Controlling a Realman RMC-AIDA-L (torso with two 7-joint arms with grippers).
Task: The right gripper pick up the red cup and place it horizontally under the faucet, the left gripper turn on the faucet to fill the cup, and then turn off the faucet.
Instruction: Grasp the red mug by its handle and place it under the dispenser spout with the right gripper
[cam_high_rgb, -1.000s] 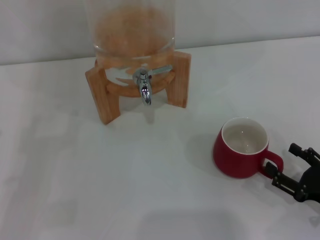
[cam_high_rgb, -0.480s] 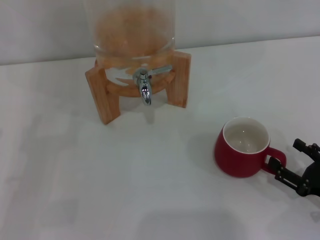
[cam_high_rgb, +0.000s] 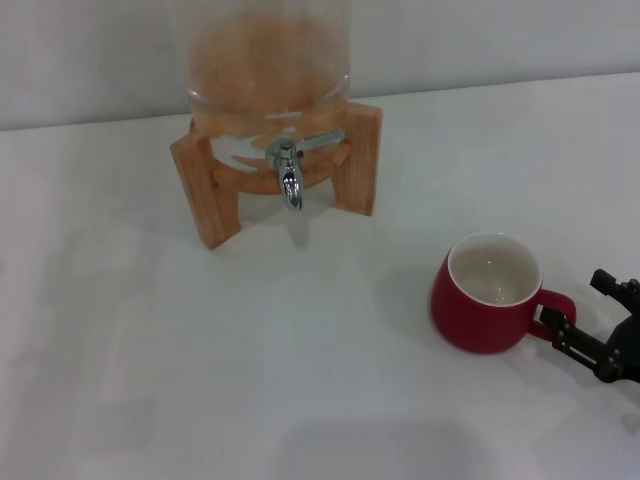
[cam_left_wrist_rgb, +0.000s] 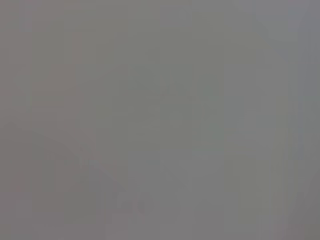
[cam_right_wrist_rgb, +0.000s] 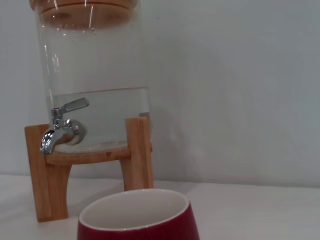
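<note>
Pick-up step is in hand. The cup is seen upright on the table, right of and nearer than the faucet, well apart from it, handle pointing to the robot's right. The right gripper is parked at the handle, black fingers spread, one on each side of the loop; contact can't be confirmed, nothing is clamped yet. The left gripper is not seen; its wrist view is blank grey. The faucet is judged off, no stream visible. Next move, as judged: fingers to be closed on the handle, cup lifted, carried under the spout.
</note>
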